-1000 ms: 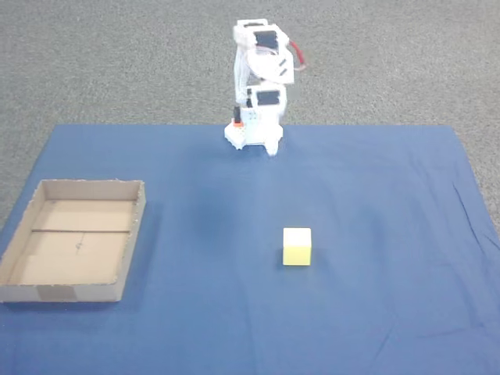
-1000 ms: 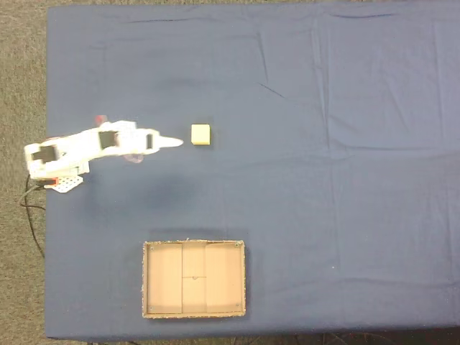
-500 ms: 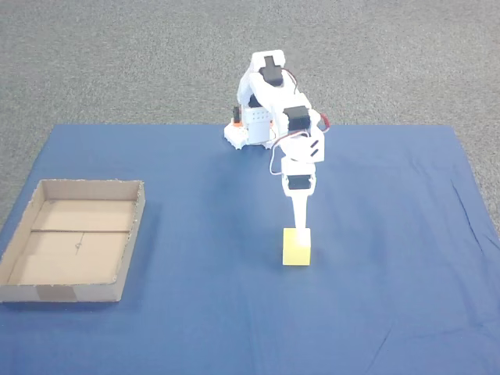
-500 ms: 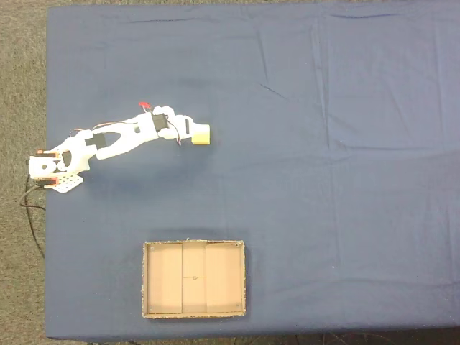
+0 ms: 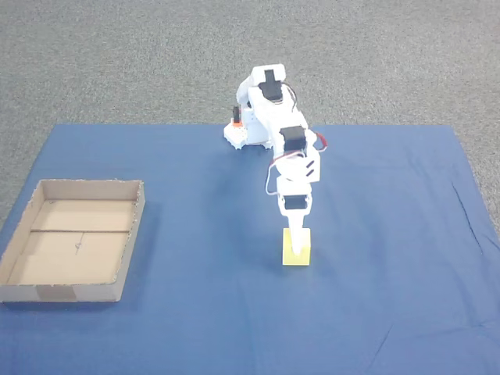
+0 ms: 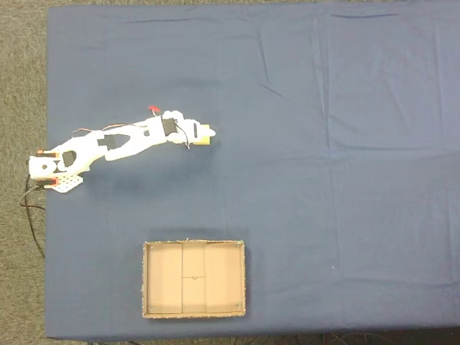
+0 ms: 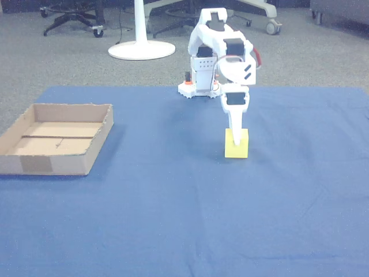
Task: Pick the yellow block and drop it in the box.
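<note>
One yellow block [image 5: 296,251] sits unlifted on the worktop [image 5: 375,234], fingers [image 5: 297,234] lowered onto it, grip impossible to tell; the box [image 5: 23,238], at nine o'clock, waits empty.

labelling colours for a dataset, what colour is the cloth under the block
Blue: the cloth under the yellow block is plain blue, clearest in the other view.

Soft, even light is falling from above in all three views, and nothing is glaring. The arm [image 5: 283,148] is casting only a faint, diffuse shadow on the blue cloth [image 5: 375,297], and the box [image 5: 74,248] is showing a thin dark edge beside its wall. The pictures are looking slightly blurred and low in detail; edges are staying straight, without visible distortion.
</note>
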`<move>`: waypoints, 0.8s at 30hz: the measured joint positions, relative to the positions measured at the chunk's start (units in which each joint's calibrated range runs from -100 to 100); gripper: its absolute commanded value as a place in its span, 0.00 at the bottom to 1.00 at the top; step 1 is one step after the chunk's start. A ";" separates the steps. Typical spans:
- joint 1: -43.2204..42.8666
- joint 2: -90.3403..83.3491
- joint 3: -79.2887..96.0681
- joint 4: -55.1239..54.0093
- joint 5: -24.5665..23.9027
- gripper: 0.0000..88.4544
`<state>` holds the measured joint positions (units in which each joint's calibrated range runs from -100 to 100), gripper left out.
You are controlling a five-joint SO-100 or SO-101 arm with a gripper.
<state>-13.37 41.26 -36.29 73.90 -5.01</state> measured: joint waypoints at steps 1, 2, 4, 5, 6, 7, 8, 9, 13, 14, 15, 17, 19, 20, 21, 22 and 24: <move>-0.08 0.43 0.00 -0.31 0.15 0.32; -0.16 0.77 -0.27 -0.55 0.20 0.30; 0.00 1.19 -0.98 -0.78 0.73 0.28; 0.00 1.19 -0.98 -0.86 0.73 0.26; 0.00 1.28 -1.33 -0.86 0.73 0.24; 0.00 1.45 -1.78 -0.86 0.73 0.23; 0.00 1.53 -2.04 -0.86 0.73 0.23; 0.00 1.53 -2.13 -0.86 0.73 0.23; 0.00 0.77 -0.71 -1.25 0.83 0.22; 0.00 -0.85 1.69 -1.80 1.17 0.23; 0.00 -2.98 4.53 -2.35 1.51 0.23; 0.90 -11.51 12.35 -5.56 1.86 0.23; 2.86 -23.36 18.13 -6.50 2.69 0.23; 4.01 -30.43 19.81 -5.88 3.37 0.23; 5.48 -38.02 21.06 -5.09 3.96 0.23; 7.61 -44.59 22.57 -4.47 4.59 0.23; 13.99 -56.95 25.32 -3.53 6.50 0.23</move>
<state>0.61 -15.69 -10.97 70.38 1.49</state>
